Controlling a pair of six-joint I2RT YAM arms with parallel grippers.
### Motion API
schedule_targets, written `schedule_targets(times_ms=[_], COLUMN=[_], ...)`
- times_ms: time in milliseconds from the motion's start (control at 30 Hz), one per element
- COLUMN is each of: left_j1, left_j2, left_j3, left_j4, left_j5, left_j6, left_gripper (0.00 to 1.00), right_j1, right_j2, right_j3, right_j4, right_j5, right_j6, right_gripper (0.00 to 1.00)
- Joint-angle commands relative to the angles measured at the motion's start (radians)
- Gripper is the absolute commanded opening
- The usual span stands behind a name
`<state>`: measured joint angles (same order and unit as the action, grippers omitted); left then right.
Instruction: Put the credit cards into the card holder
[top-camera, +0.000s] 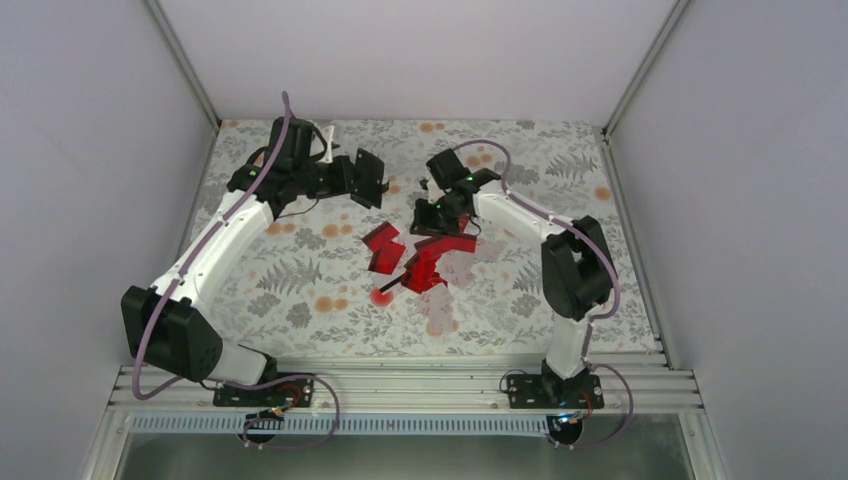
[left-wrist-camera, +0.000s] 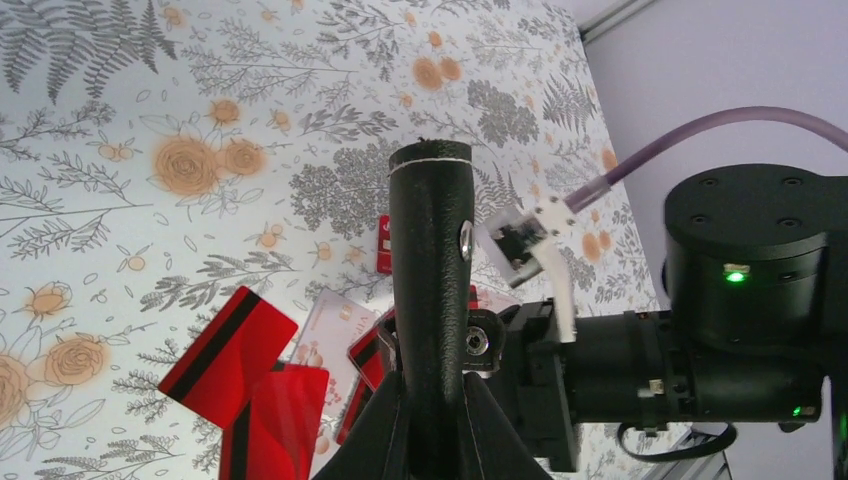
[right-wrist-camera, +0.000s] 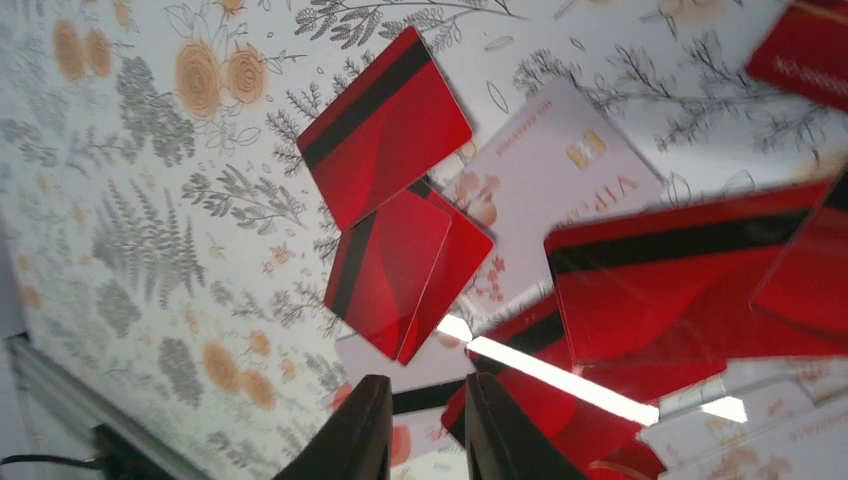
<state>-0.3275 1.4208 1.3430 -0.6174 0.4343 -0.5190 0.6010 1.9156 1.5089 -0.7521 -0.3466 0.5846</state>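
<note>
Several red credit cards (top-camera: 381, 246) lie in a loose overlapping heap mid-table, some showing a black stripe (right-wrist-camera: 385, 125). In the left wrist view the black card holder (left-wrist-camera: 430, 230) stands edge-on, and my left gripper (left-wrist-camera: 437, 395) is shut on its lower end, holding it in the air left of the heap (top-camera: 370, 183). My right gripper (top-camera: 433, 214) hovers over the heap's far side. Its fingers (right-wrist-camera: 425, 385) stand a narrow gap apart with nothing between them, above the red cards (right-wrist-camera: 395, 270).
Pale, near-transparent cards (right-wrist-camera: 560, 190) lie mixed among the red ones. A small red round spot (top-camera: 381, 296) sits on a pale card with a black stripe nearer the arms. White walls enclose the table on three sides.
</note>
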Motion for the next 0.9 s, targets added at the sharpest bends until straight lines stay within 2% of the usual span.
schedule_targets(times_ms=[0,167,367,567,700,867], left_j1=[0.005,0.005,0.005,0.005,0.004,0.004], left_j2=[-0.021,-0.028,-0.025,-0.027,-0.036,-0.049], left_j3=[-0.009,-0.021,-0.02,-0.038,-0.032,-0.035], left_j4=[0.033,0.065,0.105,0.169,0.177,0.2], left_j5=[0.021,0.068,0.123,0.216,0.251,0.29], left_j6=[0.022,0.039,0.01,-0.032,-0.028,-0.036], left_gripper=[0.02,0.02,0.02,0.03,0.02,0.02], right_j1=[-0.059,-0.075,-0.076,-0.074,-0.074,-0.075], right_j2=[-0.149,-0.232,-0.272,-0.219,-0.197,-0.205], right_j3=[-0.061,-0.014,0.03,0.089,0.108,0.073], right_j4=[0.082,0.117,0.21,0.211,0.174,0.179], right_j5=[-0.16,-0.35,-0.418,-0.383,-0.291,-0.266], right_j6=[-0.088,-0.151,-0.065,-0.019,0.014,0.029], right_gripper=[0.26,0.58,0.76,0.76,0.66,0.56])
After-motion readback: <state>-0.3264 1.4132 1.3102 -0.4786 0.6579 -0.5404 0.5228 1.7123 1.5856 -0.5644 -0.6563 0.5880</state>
